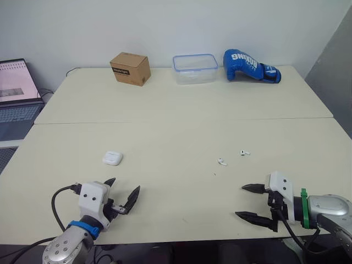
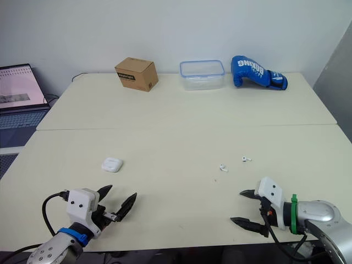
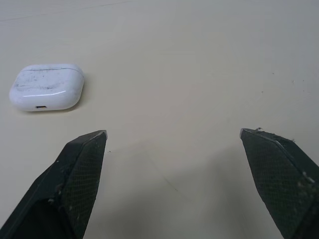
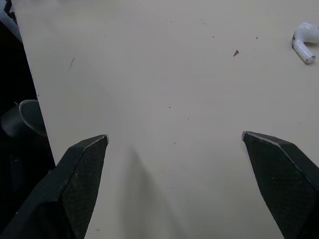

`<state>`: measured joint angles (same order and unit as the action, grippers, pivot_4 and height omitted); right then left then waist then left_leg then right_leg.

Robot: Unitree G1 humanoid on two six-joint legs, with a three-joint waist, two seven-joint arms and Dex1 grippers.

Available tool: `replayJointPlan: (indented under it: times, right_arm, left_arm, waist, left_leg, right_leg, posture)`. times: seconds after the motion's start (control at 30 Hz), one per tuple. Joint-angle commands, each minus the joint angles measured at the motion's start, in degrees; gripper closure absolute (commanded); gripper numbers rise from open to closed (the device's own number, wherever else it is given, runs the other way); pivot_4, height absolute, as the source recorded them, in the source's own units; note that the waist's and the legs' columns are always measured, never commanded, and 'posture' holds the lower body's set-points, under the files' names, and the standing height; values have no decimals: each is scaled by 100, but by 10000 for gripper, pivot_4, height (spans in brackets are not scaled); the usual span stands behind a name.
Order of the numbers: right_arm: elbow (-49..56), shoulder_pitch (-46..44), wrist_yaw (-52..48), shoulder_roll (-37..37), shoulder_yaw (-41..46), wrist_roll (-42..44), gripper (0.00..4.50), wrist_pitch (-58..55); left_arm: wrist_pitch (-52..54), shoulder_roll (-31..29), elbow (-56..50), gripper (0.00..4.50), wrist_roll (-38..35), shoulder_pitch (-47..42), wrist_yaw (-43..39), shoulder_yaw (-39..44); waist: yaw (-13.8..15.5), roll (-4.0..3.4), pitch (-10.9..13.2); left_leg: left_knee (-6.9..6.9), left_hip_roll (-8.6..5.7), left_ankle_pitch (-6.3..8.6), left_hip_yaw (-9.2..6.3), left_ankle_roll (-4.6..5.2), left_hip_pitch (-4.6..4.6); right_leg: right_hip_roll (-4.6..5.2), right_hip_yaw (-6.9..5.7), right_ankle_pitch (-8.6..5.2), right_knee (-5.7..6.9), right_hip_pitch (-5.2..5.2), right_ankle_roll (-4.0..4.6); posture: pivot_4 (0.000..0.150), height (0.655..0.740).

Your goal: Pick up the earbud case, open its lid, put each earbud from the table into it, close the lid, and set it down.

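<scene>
Nothing is done yet: the earbud case point(image 1: 112, 158) lies shut on the surface point(image 1: 176, 121), one earbud point(image 1: 221, 161) and the other earbud point(image 1: 245, 152) well to its right, while the left gripper point(image 1: 125, 185) near the case and the right gripper point(image 1: 241, 201) beyond the earbuds both hold their fingers wide apart and empty.

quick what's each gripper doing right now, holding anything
Left gripper: open, empty, short of the small white rounded earbud case.
Right gripper: open, holding nothing.

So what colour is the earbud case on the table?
White, with faint grey scuffs; the earbud case shows best in the left wrist view.
</scene>
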<state>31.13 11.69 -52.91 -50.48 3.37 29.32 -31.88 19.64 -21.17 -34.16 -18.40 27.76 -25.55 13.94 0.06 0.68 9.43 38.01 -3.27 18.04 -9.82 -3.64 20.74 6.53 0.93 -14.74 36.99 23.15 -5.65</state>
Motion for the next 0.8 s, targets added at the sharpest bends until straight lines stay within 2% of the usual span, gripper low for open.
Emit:
replayJointPlan:
  times: [0.03,0.6,0.7,0.8]
  right_arm:
    - [5,-114,-103,-29,76,10,0,87]
    - [-65,-372,-270,-2,2,-58,0,56]
    - [-69,-521,-370,-30,-33,-44,0,99]
    - [-137,-1032,-564,-94,-88,-1,0,106]
  left_arm:
    - [-83,22,-62,253,-1,36,43,15]
    - [91,-45,13,253,107,-59,155,53]
    - [45,-183,162,253,-122,-147,-59,340]
    - [304,-487,282,253,-589,-341,-354,788]
  waist:
    - [-1,0,0]
    - [0,0,0]
    - [-2,0,0]
    - [-11,0,0]
  left_leg:
    - [0,0,0,0,0,0]
    - [0,1,0,1,-1,0]
    - [0,0,0,1,0,-1]
    - [0,2,0,0,0,-2]
  right_leg:
    - [0,1,0,0,0,0]
    - [0,0,0,1,0,0]
    - [0,0,0,1,0,0]
    - [-1,-1,0,3,1,0]
  posture:
    - [1500,7307]
    - [1500,7307]
    - [1500,7307]
    - [1500,7307]
